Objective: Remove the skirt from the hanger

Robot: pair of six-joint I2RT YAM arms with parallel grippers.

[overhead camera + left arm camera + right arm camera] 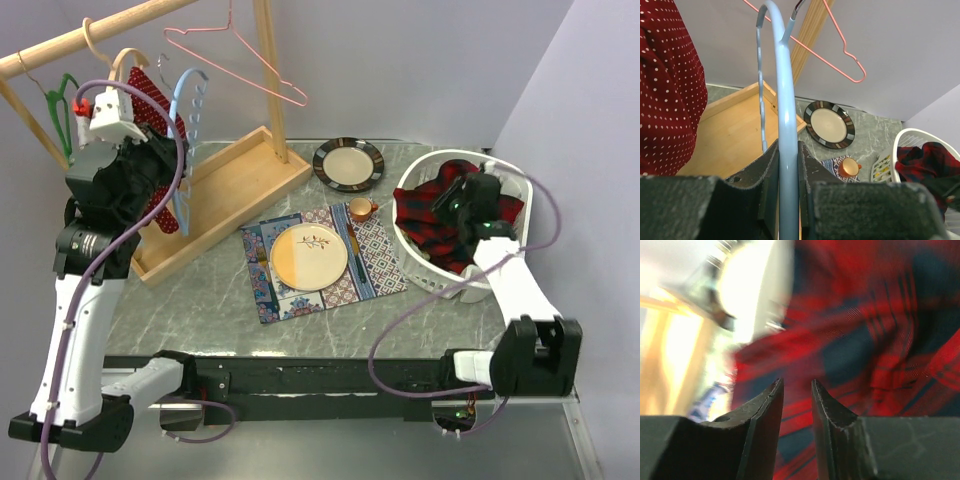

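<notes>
The red plaid skirt [430, 215] lies bunched in the white basket [440, 285] at the right and fills the right wrist view [865, 330]. My right gripper [455, 195] hovers just over it, its jaws a narrow gap apart with nothing between them [797, 387]. My left gripper [170, 175] is shut on the bare light-blue hanger [185, 110] beside the wooden rack. In the left wrist view the hanger's bar [785, 100] runs up between my fingers [788, 150].
A red polka-dot garment [150, 100] hangs on the rack rail [60, 45] just left of the blue hanger, with a green hanger [62, 105] and a pink wire hanger [260, 65]. The rack's wooden base [225, 190], a striped plate [348, 164], a placemat with a plate [308, 256] and an orange cup [361, 209] sit mid-table.
</notes>
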